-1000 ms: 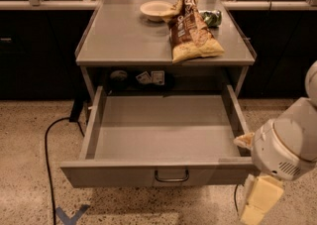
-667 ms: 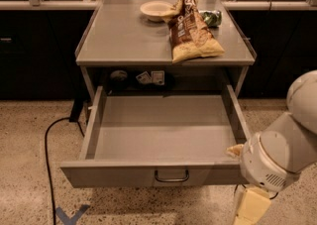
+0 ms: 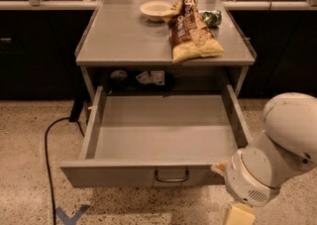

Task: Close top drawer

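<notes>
The top drawer (image 3: 124, 174) stands open
Hard metal, should slide; push the flat front by the handle (image 3: 171, 175). The gripper (image 3: 239, 215) is at its front right corner, open or shut unclear.

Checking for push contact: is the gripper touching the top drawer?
Cannot tell. Camera view: the gripper sits by the top drawer's front right corner, but the arm hides any contact.

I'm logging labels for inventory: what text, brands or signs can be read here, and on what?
Chip bag: print too blurred to read.
Two small white squares under the tabletop: unreadable.
Blue tape mark on the floor: no letters.
Top drawer, and gripper at its front's right end: no text.
</notes>
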Robot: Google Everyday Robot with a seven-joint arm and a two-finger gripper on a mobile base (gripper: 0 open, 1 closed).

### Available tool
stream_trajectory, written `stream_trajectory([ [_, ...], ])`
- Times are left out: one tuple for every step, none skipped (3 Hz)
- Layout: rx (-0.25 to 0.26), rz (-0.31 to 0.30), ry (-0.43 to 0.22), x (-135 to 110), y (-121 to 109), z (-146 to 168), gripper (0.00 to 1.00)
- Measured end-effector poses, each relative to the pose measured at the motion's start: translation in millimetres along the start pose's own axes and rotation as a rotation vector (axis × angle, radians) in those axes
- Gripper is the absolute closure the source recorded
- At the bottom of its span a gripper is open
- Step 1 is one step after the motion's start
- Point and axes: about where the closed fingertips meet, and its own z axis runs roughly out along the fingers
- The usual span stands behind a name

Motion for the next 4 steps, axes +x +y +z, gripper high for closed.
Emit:
stream_trajectory([
  [-0.047,-0.01,0.002,-2,8,26,0.0],
  [-0.086,-0.032,-0.001,-8,12,49,0.0],
  [-0.073,-0.107,0.019,-19,-3,61,0.0],
  [-0.072,-0.107,0.019,-19,-3,61,0.0],
])
